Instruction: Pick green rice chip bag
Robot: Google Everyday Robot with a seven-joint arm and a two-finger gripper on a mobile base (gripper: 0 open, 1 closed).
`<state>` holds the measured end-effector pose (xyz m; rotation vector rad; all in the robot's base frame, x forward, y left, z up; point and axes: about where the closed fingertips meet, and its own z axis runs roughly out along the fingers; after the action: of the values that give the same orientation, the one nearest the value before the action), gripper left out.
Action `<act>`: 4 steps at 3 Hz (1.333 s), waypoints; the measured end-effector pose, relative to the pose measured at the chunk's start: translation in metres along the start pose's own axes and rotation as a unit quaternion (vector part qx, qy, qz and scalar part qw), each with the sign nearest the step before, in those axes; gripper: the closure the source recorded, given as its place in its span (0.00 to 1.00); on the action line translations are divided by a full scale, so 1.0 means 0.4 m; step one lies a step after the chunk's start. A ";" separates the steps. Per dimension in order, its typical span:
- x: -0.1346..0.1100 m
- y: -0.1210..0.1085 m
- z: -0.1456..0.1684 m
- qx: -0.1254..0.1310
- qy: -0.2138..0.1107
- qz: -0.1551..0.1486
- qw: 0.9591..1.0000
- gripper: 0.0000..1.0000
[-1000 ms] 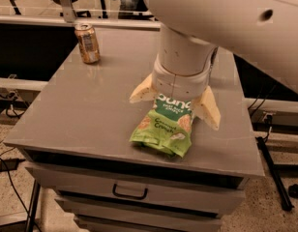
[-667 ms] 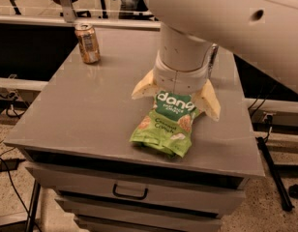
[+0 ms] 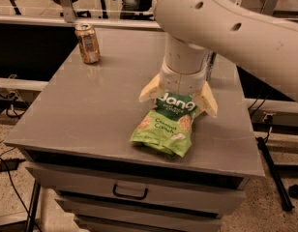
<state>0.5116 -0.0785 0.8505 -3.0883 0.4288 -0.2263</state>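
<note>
The green rice chip bag (image 3: 168,124) is a crinkly light-green pouch with a dark-green top patch and white lettering. It sits on the grey table (image 3: 91,105) near the front right. My gripper (image 3: 179,96) points down over the bag's top edge. One cream finger (image 3: 150,92) is at the bag's top left corner and the other at its top right corner. The fingers are open over the top of the bag. The bag's top lies flat under the wrist and its lower end rests on the table.
A copper-coloured drink can (image 3: 87,43) stands upright at the table's far left corner. The table has drawers (image 3: 129,191) below its front edge. My large white arm (image 3: 226,28) crosses the upper right. Chairs and rails are behind the table.
The gripper has moved down slightly, and more of the white lettering on the bag's top patch shows below the wrist. The can has not moved.
</note>
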 end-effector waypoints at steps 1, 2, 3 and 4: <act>0.026 0.014 0.053 -0.002 -0.012 -0.001 1.000 0.00; 0.042 0.028 0.088 0.005 -0.026 0.001 1.000 0.24; 0.043 0.025 0.087 0.021 -0.042 -0.004 0.999 0.49; 0.045 0.024 0.077 0.021 -0.042 -0.004 0.999 0.72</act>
<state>0.5305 -0.0929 0.8224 -3.0453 0.4024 -0.1044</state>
